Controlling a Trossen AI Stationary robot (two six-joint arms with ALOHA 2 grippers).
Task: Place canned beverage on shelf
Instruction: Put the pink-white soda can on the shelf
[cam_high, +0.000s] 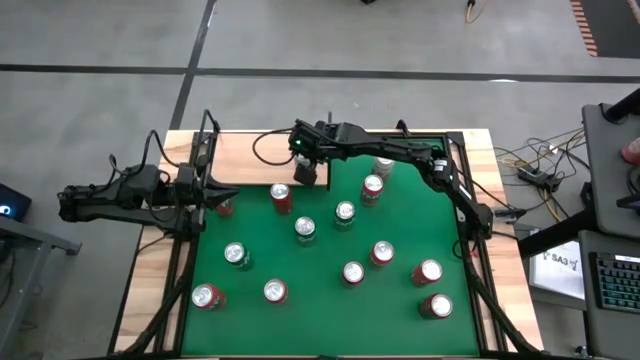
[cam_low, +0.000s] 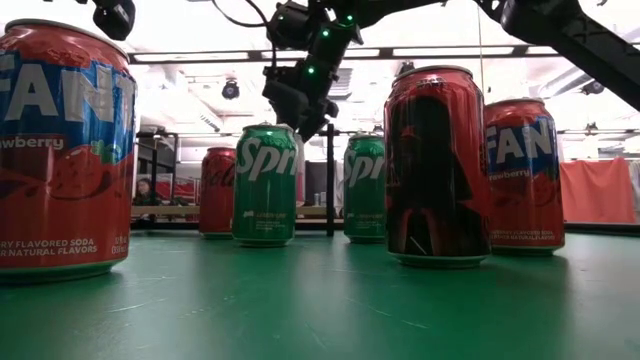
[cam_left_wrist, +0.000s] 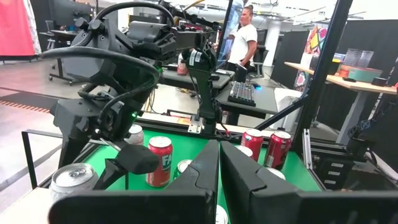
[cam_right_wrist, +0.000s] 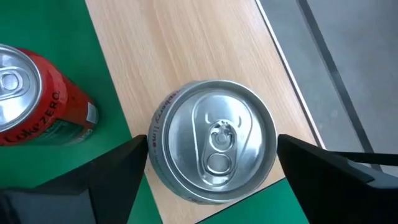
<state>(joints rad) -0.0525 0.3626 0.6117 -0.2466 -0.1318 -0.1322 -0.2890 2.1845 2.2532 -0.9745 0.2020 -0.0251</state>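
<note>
Can (cam_right_wrist: 214, 149) stands upright on shelf (cam_right_wrist: 186, 50), sealed; right gripper (cam_right_wrist: 211, 165) straddles it, fingers spread, not gripping.

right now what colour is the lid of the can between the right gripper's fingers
Plain silver on the can, shown best in the right wrist view.

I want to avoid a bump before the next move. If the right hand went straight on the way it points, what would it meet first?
Most likely the silver can standing on the shelf, directly between the right hand's open fingers.
</note>
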